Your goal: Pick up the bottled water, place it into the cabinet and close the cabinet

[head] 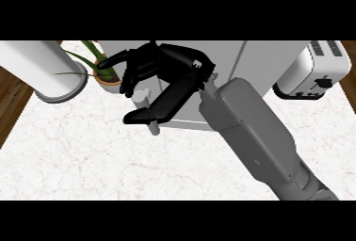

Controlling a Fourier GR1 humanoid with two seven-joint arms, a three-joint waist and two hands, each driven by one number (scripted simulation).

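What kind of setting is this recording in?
Most likely a kitchen counter. A white marble-patterned countertop carries a toaster at the right, a white cabinet at the back and a potted plant on the left. The right hand is raised in front of the cabinet.

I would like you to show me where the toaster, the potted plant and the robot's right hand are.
toaster (314, 70): head view, on its white side.
potted plant (106, 79): head view, on the pot's rim.
right hand (170, 63): head view, on the black palm.

Bright, even light; faint shadows.
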